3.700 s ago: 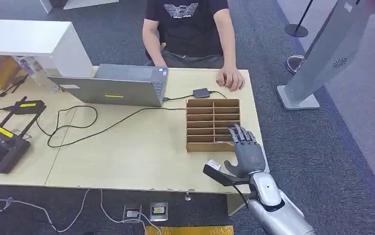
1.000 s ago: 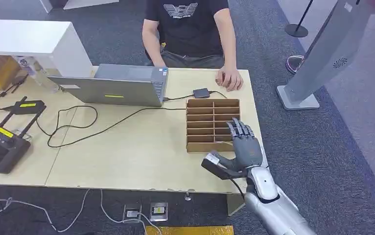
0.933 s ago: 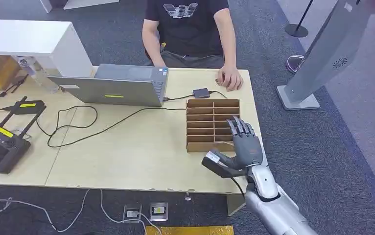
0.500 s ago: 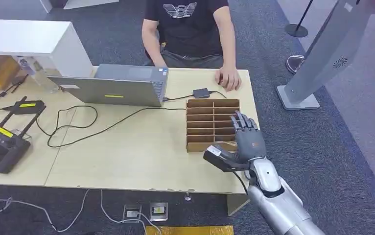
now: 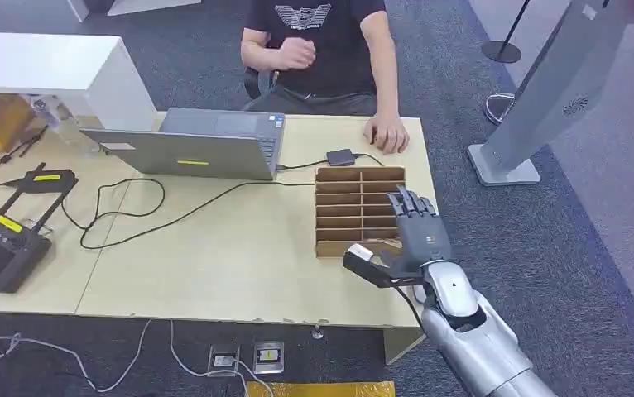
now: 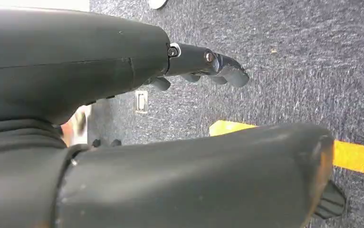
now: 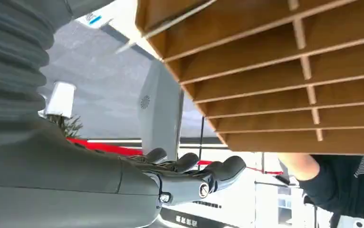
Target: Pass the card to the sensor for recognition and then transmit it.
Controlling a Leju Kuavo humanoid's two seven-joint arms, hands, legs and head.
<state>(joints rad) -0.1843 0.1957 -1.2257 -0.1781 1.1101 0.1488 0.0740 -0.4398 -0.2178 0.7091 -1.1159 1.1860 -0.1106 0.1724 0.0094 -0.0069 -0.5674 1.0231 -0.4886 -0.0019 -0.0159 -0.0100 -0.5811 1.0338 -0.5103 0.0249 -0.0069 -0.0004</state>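
Reaching over the near right corner of the wooden card rack (image 5: 360, 211), my right hand (image 5: 415, 238) has crept forward from the table edge in the last few seconds, so I judge the pickup is starting. Its fingers are spread and it holds nothing. A pale sliver that may be the card (image 5: 384, 243) lies in the nearest slot, just beside my thumb; I cannot tell for sure. Other slots look empty. My left hand (image 6: 208, 66) hangs over carpet, slack and unladen.
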